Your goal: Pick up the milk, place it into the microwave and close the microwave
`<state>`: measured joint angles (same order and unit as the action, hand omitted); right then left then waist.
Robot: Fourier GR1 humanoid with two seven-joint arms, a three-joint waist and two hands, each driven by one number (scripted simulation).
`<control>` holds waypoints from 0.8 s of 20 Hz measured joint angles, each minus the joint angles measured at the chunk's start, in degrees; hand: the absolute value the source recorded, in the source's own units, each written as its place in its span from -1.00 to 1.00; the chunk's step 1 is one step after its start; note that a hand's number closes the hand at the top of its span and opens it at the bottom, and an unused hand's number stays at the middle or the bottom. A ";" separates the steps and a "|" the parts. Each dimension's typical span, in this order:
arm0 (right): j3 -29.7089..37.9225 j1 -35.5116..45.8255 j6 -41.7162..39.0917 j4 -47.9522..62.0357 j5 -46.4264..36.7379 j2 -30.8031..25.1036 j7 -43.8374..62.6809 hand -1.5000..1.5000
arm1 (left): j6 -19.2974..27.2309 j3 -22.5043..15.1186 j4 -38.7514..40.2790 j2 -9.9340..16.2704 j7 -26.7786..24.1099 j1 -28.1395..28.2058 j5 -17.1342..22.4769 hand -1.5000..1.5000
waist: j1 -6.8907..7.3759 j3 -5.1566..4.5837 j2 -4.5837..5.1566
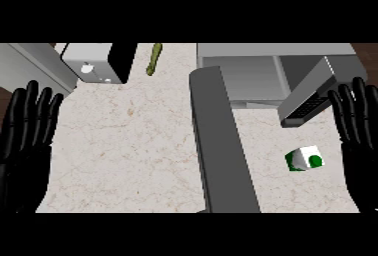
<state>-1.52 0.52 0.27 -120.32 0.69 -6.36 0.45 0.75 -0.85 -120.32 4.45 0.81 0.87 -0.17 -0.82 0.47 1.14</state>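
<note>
You see a pale speckled stone counter (125, 145), grey toaster (100, 61) at back left, dark floor beyond.

A pale speckled counter (125, 150) filled most of the head view. Near its far edge, at the upper left, stood a grey and black appliance (100, 61), and just to the right of it a slim green vegetable (154, 59) lay lengthwise, apart from the appliance.
</note>
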 measured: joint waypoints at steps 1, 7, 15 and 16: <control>0.90 -0.64 -0.45 -0.07 0.74 -0.26 -0.29 -1.00 | 0.47 -1.11 0.14 -0.63 0.22 -0.05 -1.03 -1.00 | 0.13 -0.10 -0.25; 8.64 -8.83 -6.94 -2.75 8.43 -4.52 -2.12 -1.00 | 3.29 -2.45 1.49 -2.46 -0.61 2.26 -1.02 -1.00 | 0.14 -0.39 -1.01; 13.63 -18.70 -14.87 -2.49 15.52 -5.82 -3.70 -1.00 | 8.89 -9.23 0.81 -4.14 -5.84 12.51 6.15 -1.00 | 0.50 -0.45 -1.24; 13.62 -19.31 -15.58 -1.32 14.95 -5.30 -4.89 -1.00 | 8.86 -10.08 1.13 -4.21 -7.22 13.85 6.36 -1.00 | 0.58 -0.47 -1.26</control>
<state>12.10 -18.80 -15.31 -121.64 15.64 -11.66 -4.44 9.62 -10.92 -119.19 0.24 -6.41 14.72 6.19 -0.25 0.00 -0.12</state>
